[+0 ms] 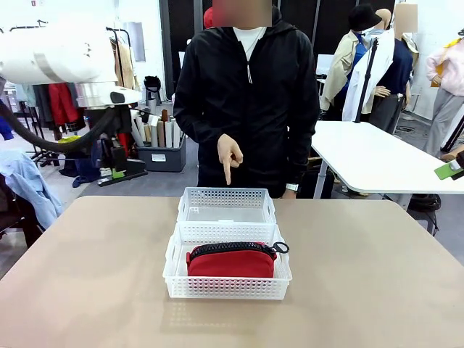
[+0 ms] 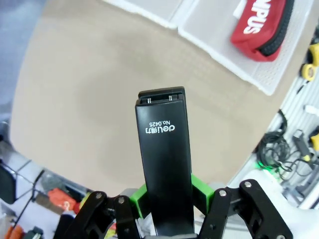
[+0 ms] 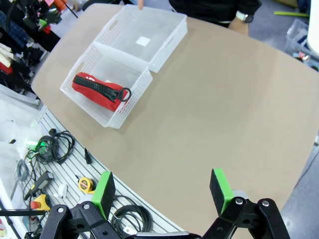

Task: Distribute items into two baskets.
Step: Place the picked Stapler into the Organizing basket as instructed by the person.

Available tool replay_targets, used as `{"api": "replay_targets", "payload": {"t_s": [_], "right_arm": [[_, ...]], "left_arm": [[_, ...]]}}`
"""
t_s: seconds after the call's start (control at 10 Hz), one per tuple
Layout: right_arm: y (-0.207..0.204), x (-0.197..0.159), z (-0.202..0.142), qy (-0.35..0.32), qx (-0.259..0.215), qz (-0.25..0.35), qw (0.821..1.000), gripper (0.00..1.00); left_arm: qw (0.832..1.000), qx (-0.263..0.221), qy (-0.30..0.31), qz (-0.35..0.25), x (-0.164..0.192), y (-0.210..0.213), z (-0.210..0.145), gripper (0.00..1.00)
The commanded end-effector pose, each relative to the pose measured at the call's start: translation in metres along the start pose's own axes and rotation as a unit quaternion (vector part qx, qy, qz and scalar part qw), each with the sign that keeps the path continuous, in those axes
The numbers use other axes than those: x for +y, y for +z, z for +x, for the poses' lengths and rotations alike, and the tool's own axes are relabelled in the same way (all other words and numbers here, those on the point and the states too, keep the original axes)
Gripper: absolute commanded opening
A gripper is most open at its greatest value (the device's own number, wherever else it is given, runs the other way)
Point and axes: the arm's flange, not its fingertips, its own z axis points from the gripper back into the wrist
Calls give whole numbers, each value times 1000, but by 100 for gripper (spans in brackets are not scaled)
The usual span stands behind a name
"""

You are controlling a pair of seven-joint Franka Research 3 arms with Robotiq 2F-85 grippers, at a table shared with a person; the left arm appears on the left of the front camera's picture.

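1. Two baskets sit end to end at the middle of the front view on the tan surface (image 1: 87, 275). The near basket (image 1: 226, 286) holds the red pouch (image 1: 230, 259). The far basket (image 1: 226, 205) looks bare.
2. At the upper left of the front view, the left arm hangs high above the surface, well apart from both baskets.
3. In the left wrist view, the left hand (image 2: 167, 196) is clenched on the black stapler (image 2: 163, 159). The stapler stands up from between the green pads at lower centre. The baskets lie far off at the upper right of that frame.
4. Risk, as I judge it: the stapler is gripped near one end, so it could pivot or slip during the carry. A release from this height could bounce it off a rim or out of the basket.
5. At centre, the person's hand (image 1: 229, 156) points down just above the far basket, so a descent there could meet it.
6. In the right wrist view, the right hand (image 3: 162, 191) at bottom centre is released and carries nothing. It is well apart from the baskets at that frame's upper left.
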Motion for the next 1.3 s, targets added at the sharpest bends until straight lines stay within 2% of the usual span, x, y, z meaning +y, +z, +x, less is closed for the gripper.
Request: {"api": "replay_targets", "payload": {"t_s": [0.0,0.5,1.2], "right_arm": [[1,1,2,1,0,0,1000,100],[1,1,2,1,0,0,1000,100],[1,1,2,1,0,0,1000,100]], "left_arm": [[999,-8,-29,17,8,6,20,16],[994,14,-105,19,0,-7,101,16],[987,0,-163,11,-17,-49,166,16]]}}
